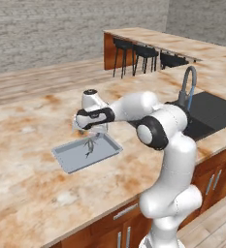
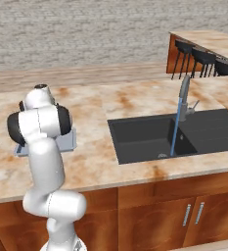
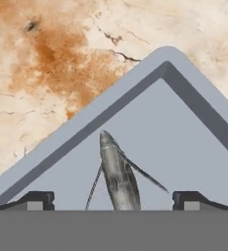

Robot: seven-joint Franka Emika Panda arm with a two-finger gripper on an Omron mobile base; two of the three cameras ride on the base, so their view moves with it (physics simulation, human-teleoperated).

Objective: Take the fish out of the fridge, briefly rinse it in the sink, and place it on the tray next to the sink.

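Note:
The small silvery-grey fish [image 3: 116, 176] lies on the light grey tray [image 3: 184, 127], near its middle. In the left base view the fish [image 1: 89, 147] rests in the middle of the tray [image 1: 68, 157], on the counter left of the sink [image 1: 216, 114]. My gripper [image 3: 113, 200] hangs just above the fish, open, with its two tips wide apart on either side and nothing between them touching. From the left the gripper [image 1: 88, 131] points straight down over the tray. In the right base view my arm covers most of the tray [image 2: 69, 141]. The fridge is out of view.
The black sink [image 2: 149, 137] has a grey gooseneck tap [image 2: 184, 95] with a thin blue stream of water [image 2: 174, 135] running from it. Dark bar stools [image 1: 134, 53] stand at a far counter. Marbled counter [image 1: 27, 121] surrounds the tray.

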